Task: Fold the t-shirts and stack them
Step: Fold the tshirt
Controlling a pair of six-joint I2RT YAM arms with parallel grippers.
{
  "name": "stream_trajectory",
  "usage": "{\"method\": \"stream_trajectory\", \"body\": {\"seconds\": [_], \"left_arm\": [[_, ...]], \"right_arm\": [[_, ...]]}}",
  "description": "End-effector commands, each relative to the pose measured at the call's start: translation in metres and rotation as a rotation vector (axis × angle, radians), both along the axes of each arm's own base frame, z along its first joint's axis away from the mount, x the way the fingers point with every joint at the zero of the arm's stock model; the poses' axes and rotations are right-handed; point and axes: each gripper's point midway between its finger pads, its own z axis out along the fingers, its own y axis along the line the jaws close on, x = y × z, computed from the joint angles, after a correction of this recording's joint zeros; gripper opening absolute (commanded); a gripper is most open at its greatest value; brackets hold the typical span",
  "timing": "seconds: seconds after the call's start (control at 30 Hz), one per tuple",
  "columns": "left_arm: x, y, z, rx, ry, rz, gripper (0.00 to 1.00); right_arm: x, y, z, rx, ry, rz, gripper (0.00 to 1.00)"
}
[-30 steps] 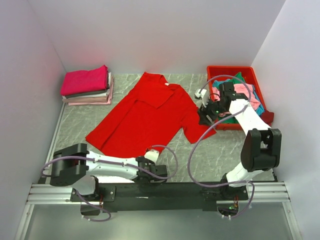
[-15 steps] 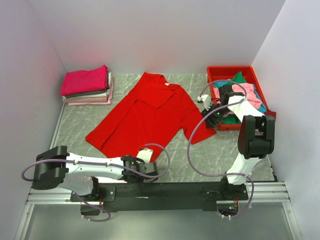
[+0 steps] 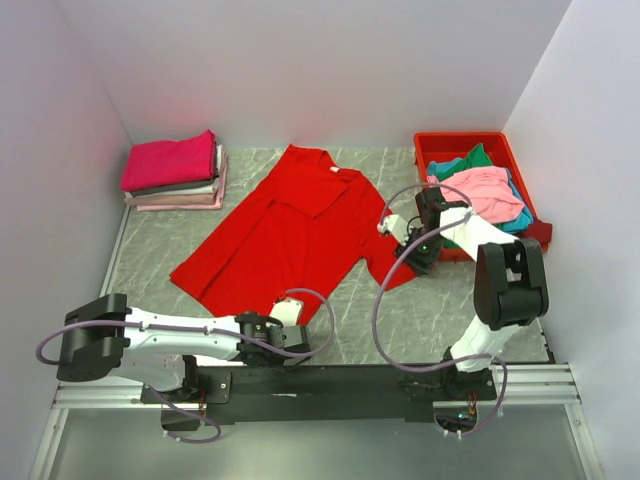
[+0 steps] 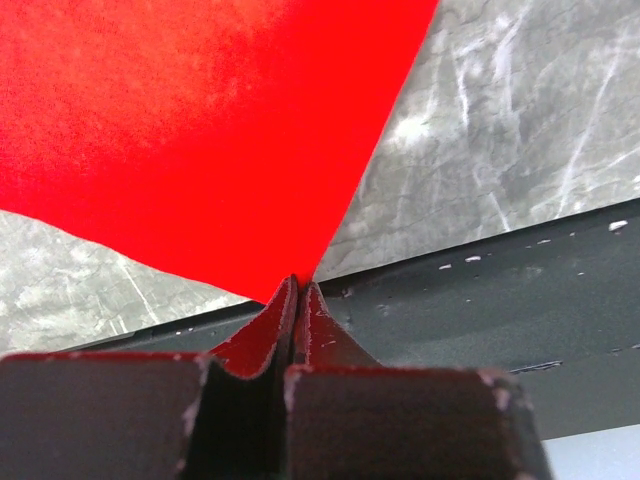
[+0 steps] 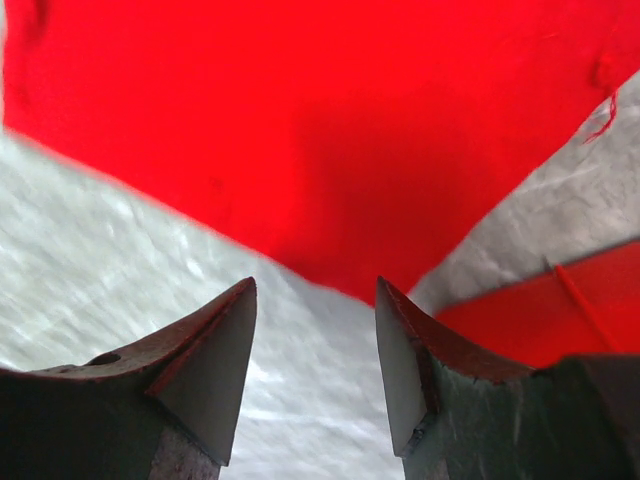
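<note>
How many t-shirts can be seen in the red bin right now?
4: a green t-shirt at the back, a pink t-shirt on top in the middle, a teal t-shirt at the right side, and a dark red one at the front right corner. Others may be hidden beneath them.

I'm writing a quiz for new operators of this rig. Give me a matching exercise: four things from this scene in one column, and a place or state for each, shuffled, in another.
1. left gripper
2. right gripper
3. red t-shirt
4. folded stack

A. spread out in the middle
B. jaws apart
C. far left corner
D. shut on the shirt's near corner

Pairs: 1-D, 2-B, 3-A, 4-C
</note>
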Motion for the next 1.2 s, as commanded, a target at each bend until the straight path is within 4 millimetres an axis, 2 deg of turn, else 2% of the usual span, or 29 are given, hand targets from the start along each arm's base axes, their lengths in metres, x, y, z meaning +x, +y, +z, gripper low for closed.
{"method": "stream_trajectory", "body": {"seconds": [0.0,0.1,0.2,0.5,0.7,0.8,0.9,0.93,1.03,1.17], "left_arm": [[-0.001,-0.001,0.003,-0.038,0.006,0.003,0.01],[-0.002,-0.003,0.004,-0.057,0.006,0.008,0.01],[-0.001,-0.004,0.004,-0.063,0.004,0.007,0.01],[-0.002,-0.005,0.005,-0.071,0.008,0.008,0.01],[-0.003,-0.004,0.006,-0.076,0.011,0.015,0.01],[-0.002,-0.004,0.006,-0.077,0.01,0.015,0.01],[-0.003,-0.003,0.006,-0.076,0.012,0.016,0.01],[-0.003,-0.003,0.007,-0.079,0.012,0.019,0.01],[-0.001,-0.002,0.008,-0.081,0.004,0.024,0.01],[0.0,0.0,0.011,-0.085,-0.006,0.033,0.01]], "right_arm": [[0.003,-0.019,0.025,-0.155,-0.112,0.198,0.58],[0.001,-0.029,0.024,-0.245,-0.16,0.309,0.58],[0.0,-0.037,0.016,-0.293,-0.146,0.335,0.58],[0.009,-0.023,-0.003,-0.283,-0.146,0.378,0.56],[0.014,-0.018,-0.015,-0.286,-0.13,0.381,0.51],[0.012,-0.015,-0.021,-0.278,-0.112,0.38,0.45],[0.013,-0.014,-0.021,-0.269,-0.109,0.369,0.33],[0.014,-0.01,-0.02,-0.248,-0.113,0.368,0.23],[0.02,0.0,-0.007,-0.196,-0.141,0.346,0.04],[0.029,0.011,0.012,-0.143,-0.184,0.314,0.0]]}}
